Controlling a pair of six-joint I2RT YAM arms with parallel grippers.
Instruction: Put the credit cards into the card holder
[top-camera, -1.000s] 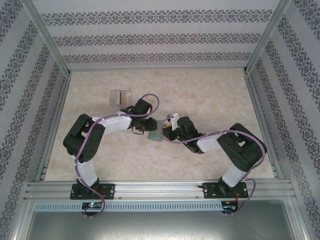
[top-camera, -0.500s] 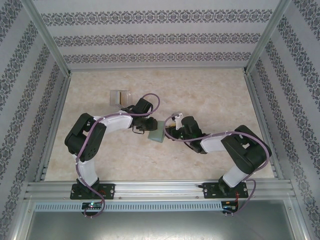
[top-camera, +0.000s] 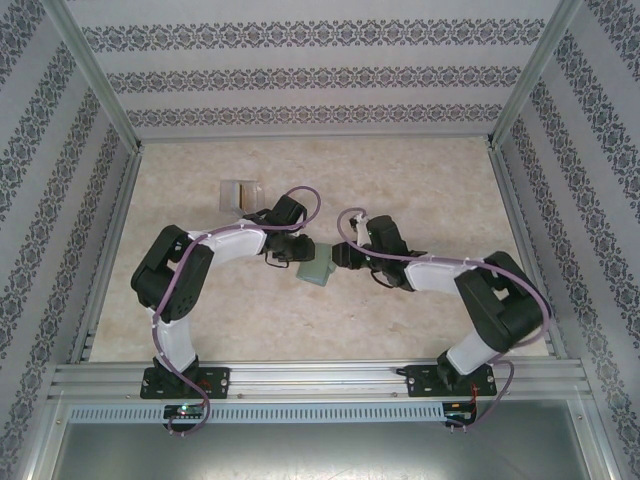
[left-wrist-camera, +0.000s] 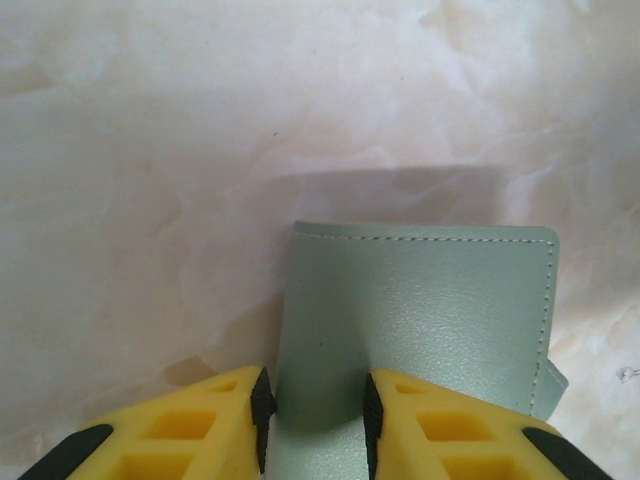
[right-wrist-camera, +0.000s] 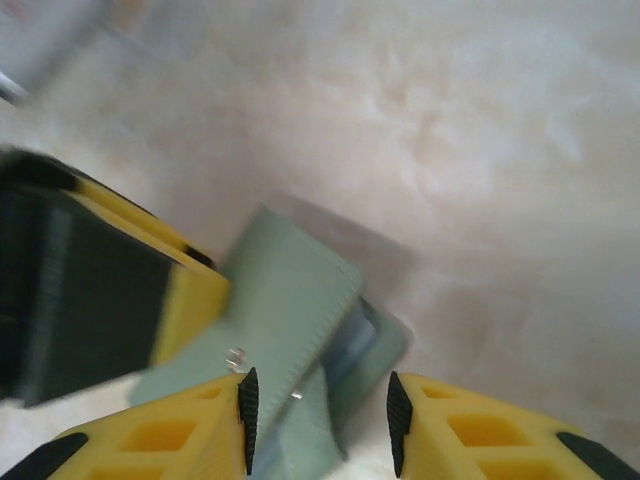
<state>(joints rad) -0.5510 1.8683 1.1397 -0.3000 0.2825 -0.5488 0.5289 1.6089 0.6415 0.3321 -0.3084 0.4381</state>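
Observation:
The sage-green card holder (top-camera: 316, 270) lies on the table between the two arms. My left gripper (top-camera: 302, 256) is shut on its near edge; in the left wrist view the black pads pinch a raised fold of the card holder (left-wrist-camera: 420, 310), with the left gripper (left-wrist-camera: 317, 420) at the bottom of the view. My right gripper (top-camera: 338, 258) faces it from the right. Its jaws stand open, and the right gripper (right-wrist-camera: 322, 420) straddles a corner of the card holder (right-wrist-camera: 290, 300). A blue-grey layer (right-wrist-camera: 350, 345) peeks from between the leaves; I cannot tell whether it is a credit card.
A clear plastic stand (top-camera: 240, 192) sits behind the left arm, toward the back left. Metal rails (top-camera: 120, 230) and patterned walls border the marble tabletop (top-camera: 420, 180). The left gripper's yellow finger (right-wrist-camera: 190, 300) rests on the card holder opposite my right gripper.
The right arm's wrist has swung back and right, drawing its gripper a little away from the card holder, and its jaws have widened. The left gripper has kept its hold.

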